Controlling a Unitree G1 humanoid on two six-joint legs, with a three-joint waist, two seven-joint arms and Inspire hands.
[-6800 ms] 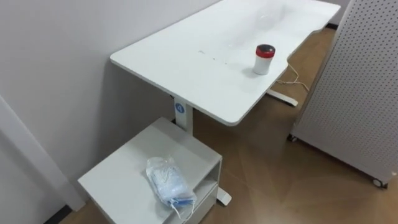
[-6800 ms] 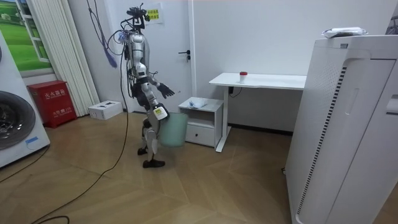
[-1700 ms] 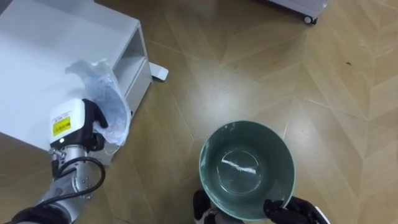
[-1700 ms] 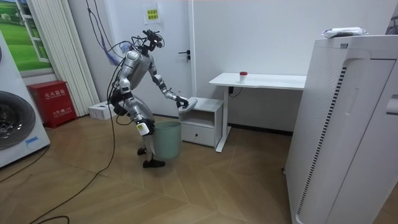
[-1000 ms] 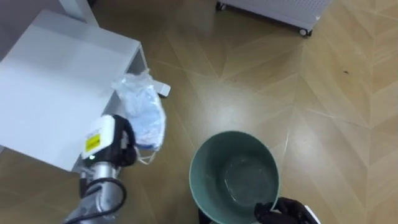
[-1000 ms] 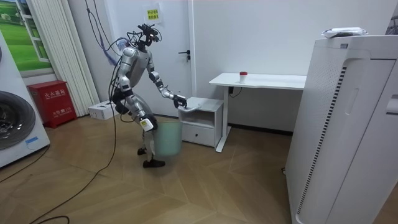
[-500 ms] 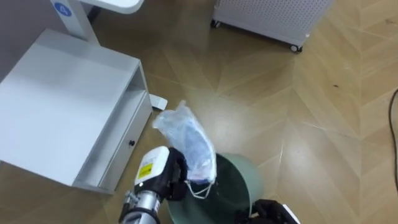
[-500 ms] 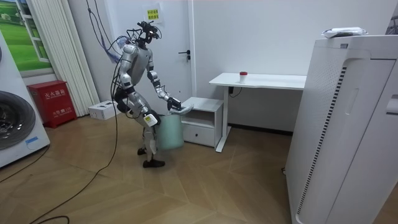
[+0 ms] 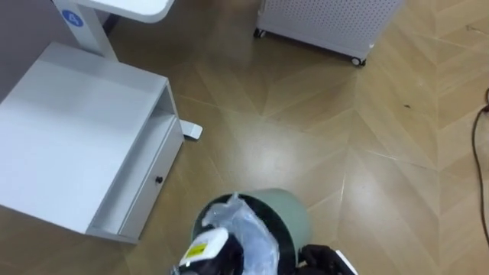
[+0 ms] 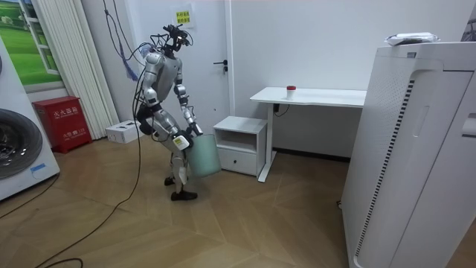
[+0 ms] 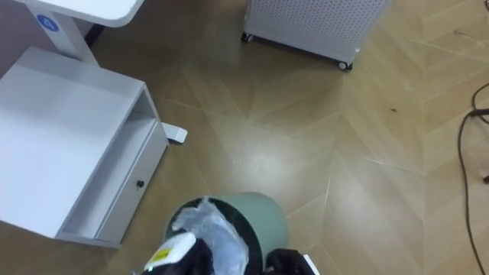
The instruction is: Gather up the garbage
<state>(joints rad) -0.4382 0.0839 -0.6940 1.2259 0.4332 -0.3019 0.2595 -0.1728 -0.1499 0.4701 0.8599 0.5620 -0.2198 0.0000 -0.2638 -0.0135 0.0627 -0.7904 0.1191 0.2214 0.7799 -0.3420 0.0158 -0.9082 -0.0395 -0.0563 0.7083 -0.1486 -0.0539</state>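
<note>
Fig.: Garbage pick-up, late stage. The garbage, a crumpled clear plastic bag [image 9: 248, 233] w/ pale blue contents, sits over the mouth of the green bin [image 9: 294, 218], partly inside the rim, top end poking up above it. The left hand [image 9: 225, 262] is at the bag's lower part, dark fingers closed round the plastic, i.e. grasping it, not let go. The right hand [image 9: 319, 258] lies against the bin's near rim; it is cropped by the lower frame edge, so whether its fingers hook the rim can't be told. Room view: the robot stands just beside the white cabinet [image 10: 239, 141], w/ the bin [image 10: 202, 156] carried tilted in front of its hips, off the floor. Done, as judged: bag off the cabinet top [image 9: 69, 130], which is bare, and brought to the bin. Left, as judged: release the bag so it drops fully in. A red-capped container [image 10: 291, 90] stands on the desk [image 10: 312, 95]; whether it counts as garbage is unclear. Hidden/unclear: bin interior (covered by bag and hand), both wrists below the frame, and the left hand's exact grip in the room view, too small there. A perforated white panel [image 9: 328, 23] on castors stands well apart.
</note>
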